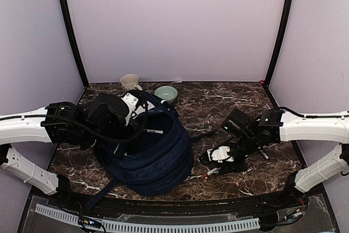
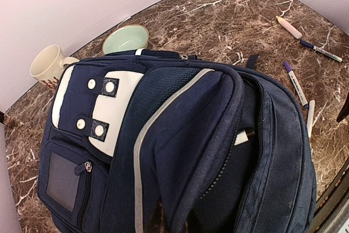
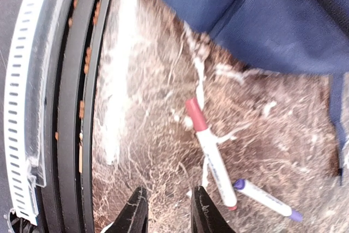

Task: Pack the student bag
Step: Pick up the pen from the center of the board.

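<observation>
As the left claw (image 1: pixel 122 125), clamped on the student bag (image 2: pixel 180 135), apparently props its pocket open, the right claw (image 3: pixel 168 211) hangs apart, empty, red-capped marker (image 3: pixel 210 156) just beside.

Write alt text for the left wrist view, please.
A navy student bag fills the frame, its main zip open with a white marker poking out. Behind it stand a cream mug and green bowl; loose pens lie on the marble table beside it.
</observation>
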